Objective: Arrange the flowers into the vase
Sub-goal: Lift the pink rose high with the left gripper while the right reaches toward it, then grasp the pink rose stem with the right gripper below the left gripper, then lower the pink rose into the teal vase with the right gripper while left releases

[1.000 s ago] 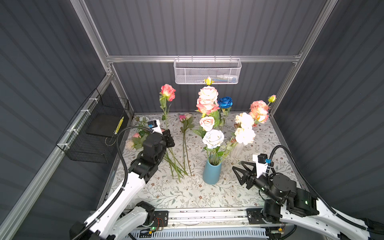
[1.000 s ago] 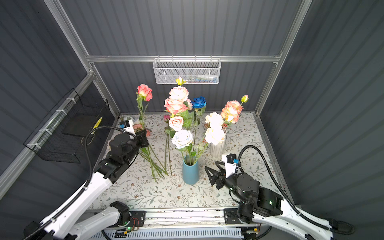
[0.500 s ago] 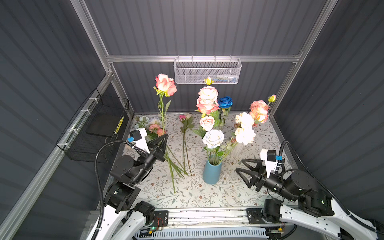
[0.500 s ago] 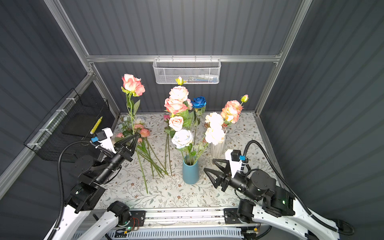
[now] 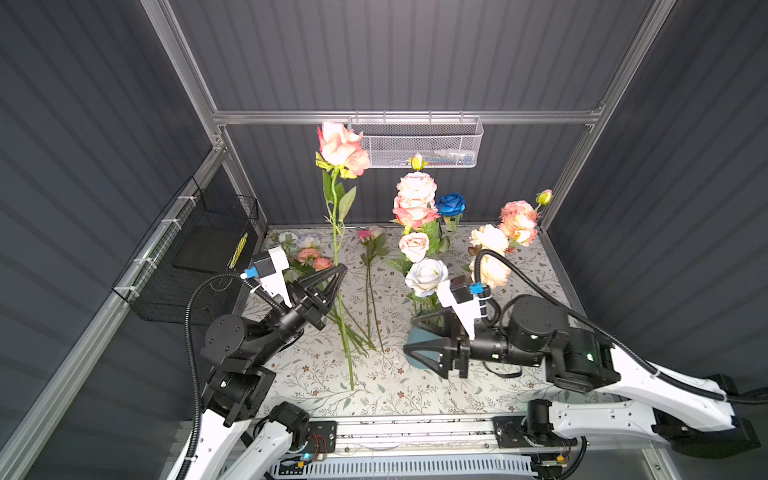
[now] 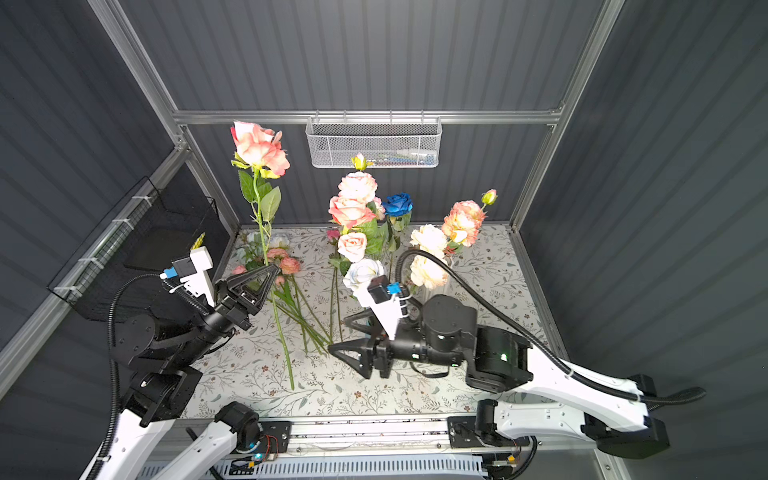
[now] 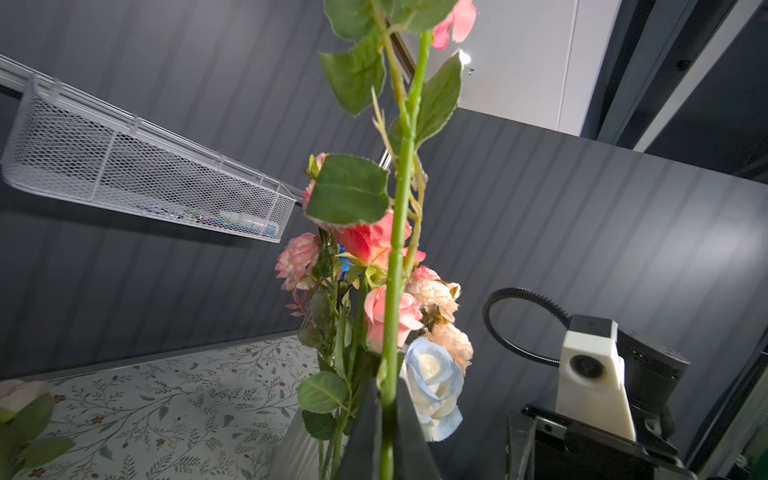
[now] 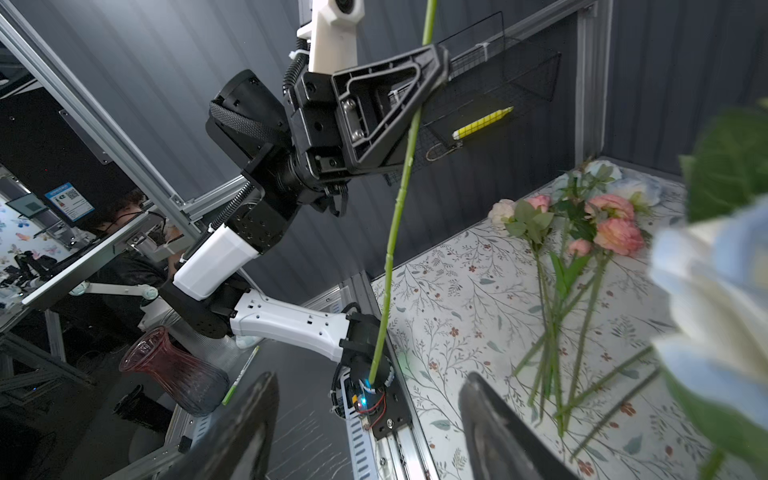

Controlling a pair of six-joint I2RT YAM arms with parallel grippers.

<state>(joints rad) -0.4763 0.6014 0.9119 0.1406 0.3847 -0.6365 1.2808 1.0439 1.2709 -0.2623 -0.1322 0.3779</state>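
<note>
Aloft, the left end effector (image 5: pixel 341 270) is pressed together on the green stem of a pink-and-cream rose (image 5: pixel 343 147), holding it upright with its lower end hanging free. The right end effector (image 5: pixel 408 337) is spread and holds nothing, in front of the blue vase (image 5: pixel 422 338) and its bouquet (image 5: pixel 415 208). More flowers (image 5: pixel 316 257) lie on the floral worktop (image 5: pixel 415 395).

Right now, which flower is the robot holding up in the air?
The tall pink-and-cream rose, pinched by its stem in the left gripper. The other flowers stand in bunches or lie on the table.
</note>
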